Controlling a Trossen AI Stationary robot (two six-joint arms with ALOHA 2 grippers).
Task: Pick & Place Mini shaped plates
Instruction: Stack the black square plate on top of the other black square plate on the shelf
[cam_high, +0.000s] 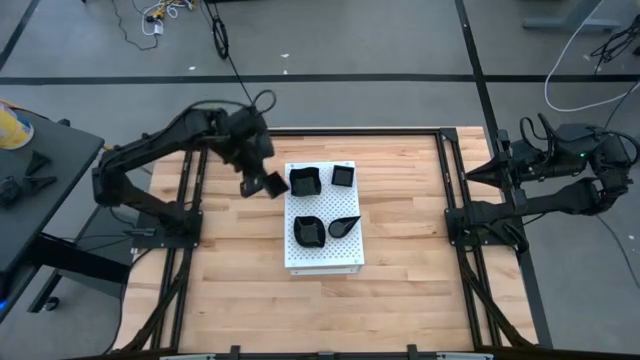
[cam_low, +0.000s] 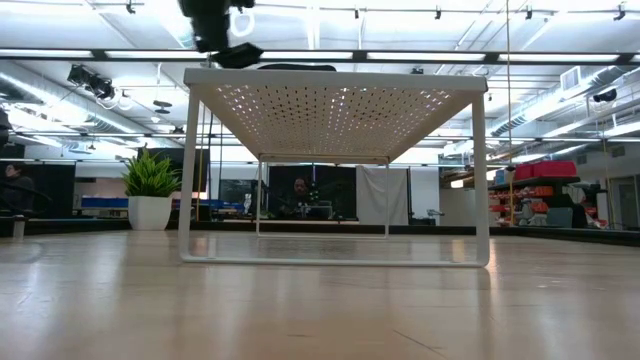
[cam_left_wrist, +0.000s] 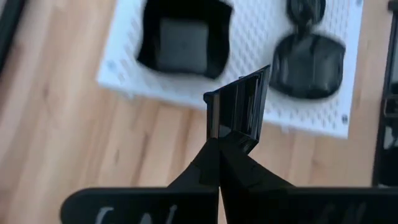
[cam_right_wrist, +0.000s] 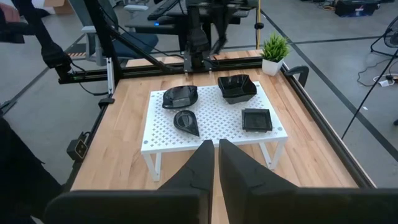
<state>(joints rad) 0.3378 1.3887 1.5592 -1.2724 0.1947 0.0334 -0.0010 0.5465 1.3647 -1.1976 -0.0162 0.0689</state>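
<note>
low and right wrist views only: potted plant (cam_low: 150, 190)

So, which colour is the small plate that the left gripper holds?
Glossy black. The plate in the left gripper shows best in the left wrist view.

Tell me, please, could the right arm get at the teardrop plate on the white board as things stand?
Probably yes. The right gripper is shut on nothing and parked at the table's edge; the teardrop plate lies on the near side of the white board, with nothing between.
</note>
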